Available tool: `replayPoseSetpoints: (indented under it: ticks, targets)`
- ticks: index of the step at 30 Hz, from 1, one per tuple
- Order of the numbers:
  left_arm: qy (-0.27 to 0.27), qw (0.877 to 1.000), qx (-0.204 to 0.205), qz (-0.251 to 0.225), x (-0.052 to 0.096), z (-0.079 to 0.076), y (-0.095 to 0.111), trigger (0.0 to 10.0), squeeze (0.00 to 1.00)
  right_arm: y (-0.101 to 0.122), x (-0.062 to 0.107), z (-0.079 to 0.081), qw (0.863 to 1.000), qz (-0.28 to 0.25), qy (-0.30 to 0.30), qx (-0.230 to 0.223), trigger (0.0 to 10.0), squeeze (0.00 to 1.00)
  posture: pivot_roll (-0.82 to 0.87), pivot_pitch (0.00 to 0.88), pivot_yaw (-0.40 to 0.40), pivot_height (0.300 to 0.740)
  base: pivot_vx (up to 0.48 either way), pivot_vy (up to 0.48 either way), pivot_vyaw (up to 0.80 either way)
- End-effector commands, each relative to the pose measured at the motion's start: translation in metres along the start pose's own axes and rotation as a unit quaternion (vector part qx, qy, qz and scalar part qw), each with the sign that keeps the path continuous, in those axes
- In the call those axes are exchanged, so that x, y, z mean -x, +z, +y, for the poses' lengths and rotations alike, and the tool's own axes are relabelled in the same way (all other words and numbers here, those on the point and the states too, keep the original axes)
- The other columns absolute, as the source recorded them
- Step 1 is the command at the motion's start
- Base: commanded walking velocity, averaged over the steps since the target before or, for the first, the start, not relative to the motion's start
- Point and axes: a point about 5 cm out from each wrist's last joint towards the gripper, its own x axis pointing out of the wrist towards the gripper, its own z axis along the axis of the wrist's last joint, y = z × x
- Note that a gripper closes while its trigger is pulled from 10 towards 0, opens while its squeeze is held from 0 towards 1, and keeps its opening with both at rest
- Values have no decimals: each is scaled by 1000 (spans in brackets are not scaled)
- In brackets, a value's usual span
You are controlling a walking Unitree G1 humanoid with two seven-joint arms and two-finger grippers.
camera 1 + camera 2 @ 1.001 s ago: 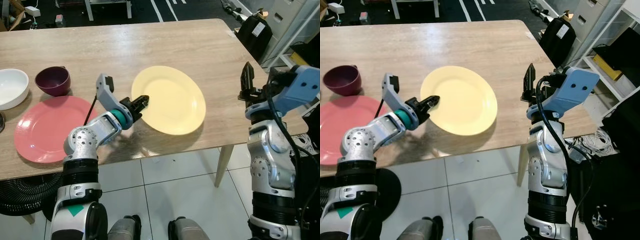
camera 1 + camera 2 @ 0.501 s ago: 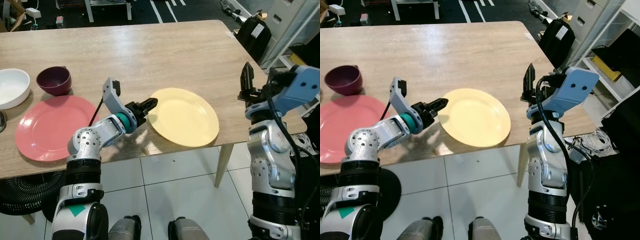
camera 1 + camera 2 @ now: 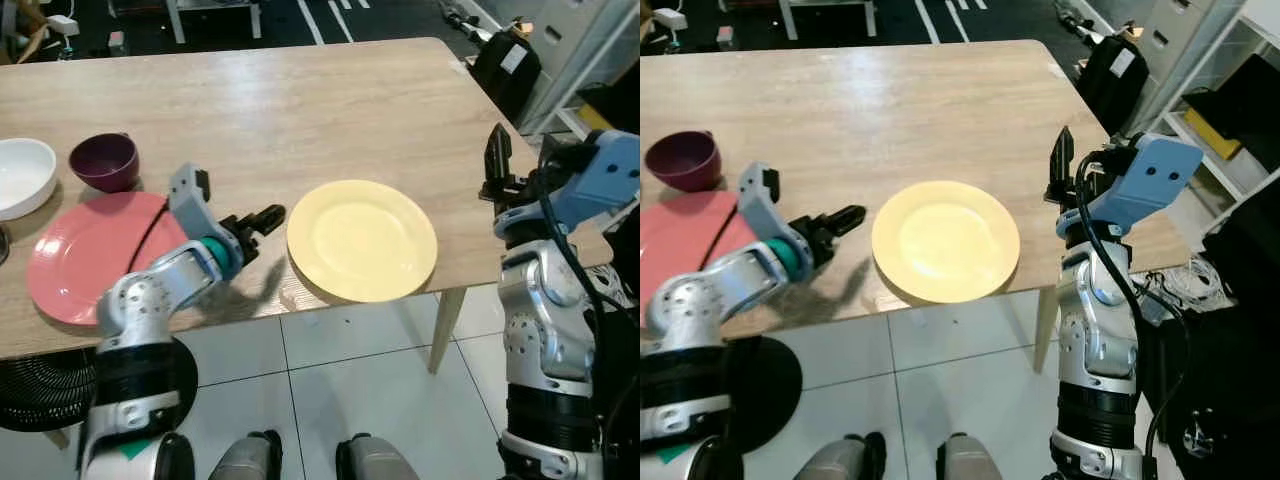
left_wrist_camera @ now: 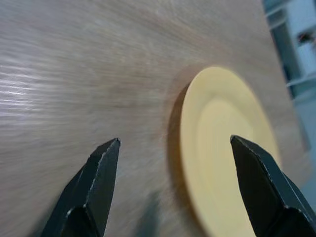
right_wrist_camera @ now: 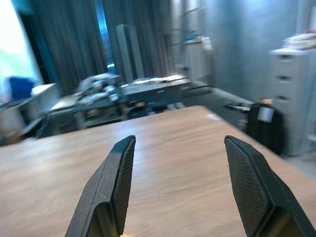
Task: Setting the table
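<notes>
A yellow plate lies flat on the wooden table close to its front edge. My left gripper is open just to the plate's left, a short gap away from the rim, nothing between its fingers. In the left wrist view the plate lies ahead of the spread fingers. My right gripper is held upright and open over the table's right end, empty. A pink plate lies at the front left, with a dark purple bowl and a white bowl behind it.
A black bag and grey cabinets stand beyond the table's right end. White floor tiles lie in front of the table. A black fan base sits under the left side.
My left gripper has let go of the yellow plate and drawn back to the left. The plate now rests flat near the front edge. The right arm has not moved.
</notes>
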Motion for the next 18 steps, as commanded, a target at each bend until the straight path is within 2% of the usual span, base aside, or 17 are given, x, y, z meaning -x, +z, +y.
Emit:
replayPoseSetpoints:
  ticks: [1,2,4,6,7,10,11,13,18]
  targets:
    - [-10,999,-34,22,12,-2,-3,10000,0,0,4,-1,999,17,45,10,10000,0,-41,33,38,740,0,0,0]
    - [-10,999,-34,22,12,-2,-3,10000,0,0,4,-1,999,17,45,10,10000,0,-41,33,38,740,0,0,0]
    - [-27,997,-69,32,26,-2,-1,10000,0,6,10,-13,991,39,121,49,10000,0,-41,33,38,740,0,0,0]
    - [-40,995,-90,29,30,-4,2,10000,0,11,19,-21,978,61,188,70,10000,0,-41,35,37,740,0,0,0]
    - [-40,995,-90,29,30,-4,2,10000,0,11,19,-21,978,61,188,70,10000,0,-41,35,37,740,0,0,0]
    - [-55,991,-123,18,29,-13,6,10000,0,18,40,-32,949,108,276,104,10000,0,-51,36,40,740,0,0,0]
    - [-55,991,-123,18,29,-13,6,10000,0,18,40,-32,949,108,276,104,10000,0,-51,36,40,740,0,0,0]
    - [-57,987,-148,10,27,-19,9,10000,0,22,52,-43,936,139,298,123,10000,0,-60,38,46,740,0,0,0]
    - [-56,982,-180,-1,29,-23,13,10000,0,24,65,-55,935,166,288,125,10000,0,-64,40,52,740,0,0,0]
